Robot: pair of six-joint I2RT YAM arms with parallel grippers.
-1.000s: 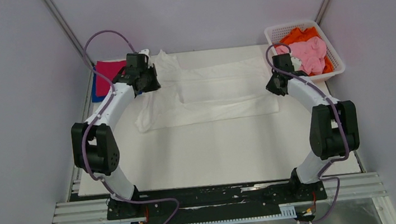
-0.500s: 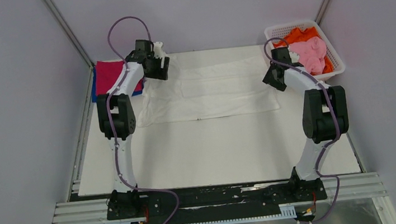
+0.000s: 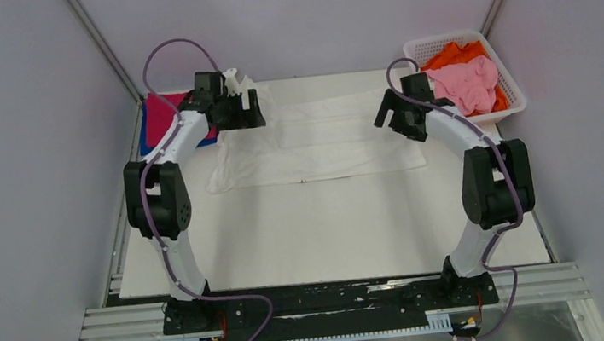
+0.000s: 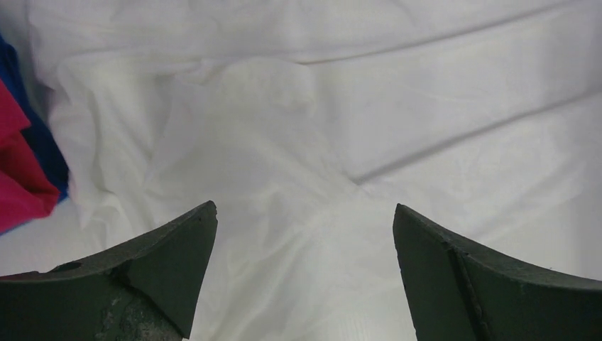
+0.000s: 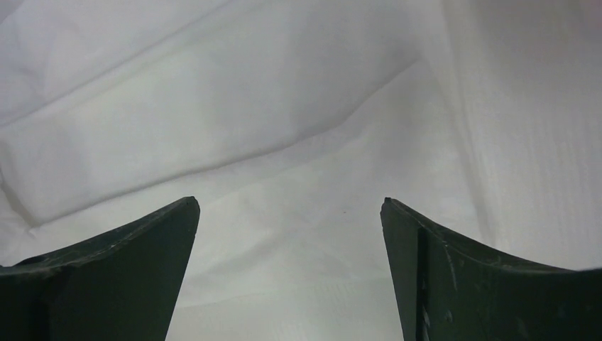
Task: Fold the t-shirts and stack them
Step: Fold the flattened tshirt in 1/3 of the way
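**Left gripper [image 4: 305, 213], right gripper [image 5: 291, 206] open over white t-shirt [image 3: 322, 147]**

Dark wedge-shaped fingers [image 4: 156, 277] stand wide apart, holding nothing, above soft, creased cloth. The shirt lies folded into a band on the table's [image 3: 332, 236] far half, long axis left to right. A magenta t-shirt [image 3: 159, 118] lies beside its left end.

A white, apparently plastic lattice basket [image 3: 448, 35] sits at the far right corner of the white table [image 3: 331, 227].
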